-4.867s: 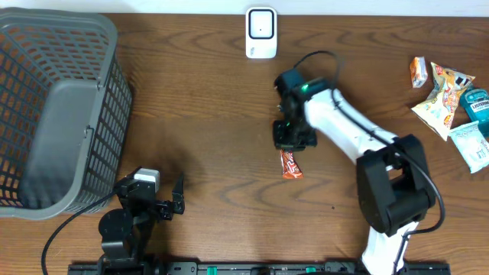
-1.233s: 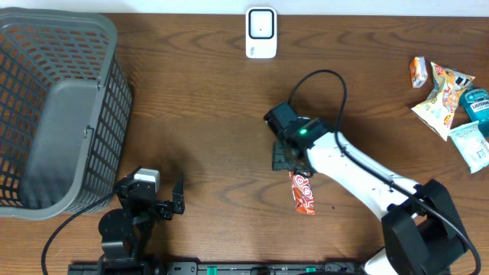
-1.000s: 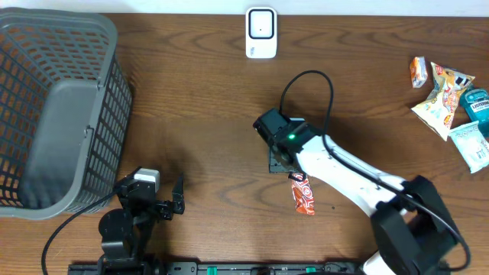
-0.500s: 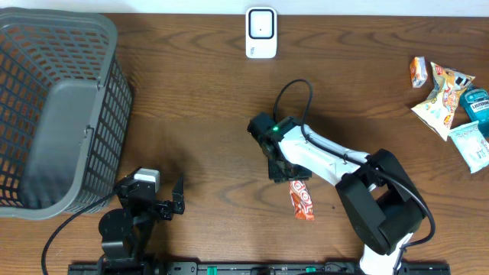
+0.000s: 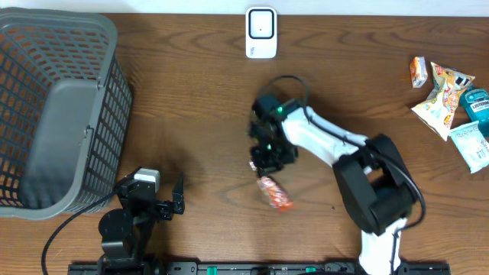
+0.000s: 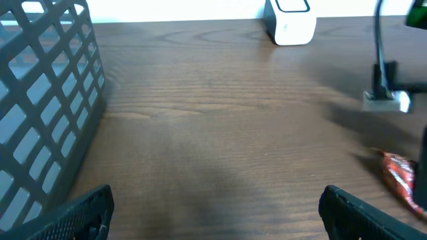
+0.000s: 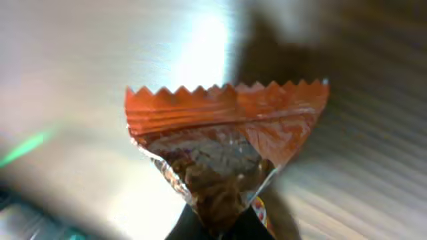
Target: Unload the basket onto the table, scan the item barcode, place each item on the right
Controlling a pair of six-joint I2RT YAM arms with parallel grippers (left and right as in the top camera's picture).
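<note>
The item is an orange snack packet [image 5: 274,193] with a zigzag end. My right gripper [image 5: 263,173] is shut on one end of it, near the table's centre. In the right wrist view the packet [image 7: 227,137] fans out ahead of the gripper [image 7: 221,223], pinched between the dark jaws. No barcode shows on it. The white scanner [image 5: 260,32] stands at the back edge, well beyond the packet. My left gripper [image 5: 170,205] rests open near the front edge. Its wrist view shows the gripper [image 6: 217,212] with nothing in it, the packet [image 6: 400,180] at far right and the scanner [image 6: 290,19] at the top.
A grey mesh basket [image 5: 114,53] fills the left side, with its wall [image 6: 40,100] close beside my left gripper. A pile of other packaged goods [image 5: 451,95] lies at the far right edge. The right arm's cable loops above its wrist.
My right gripper has gone from nearly shut to shut on the packet's end. It has swung left, and the packet has moved left with it. The left arm has not moved.
</note>
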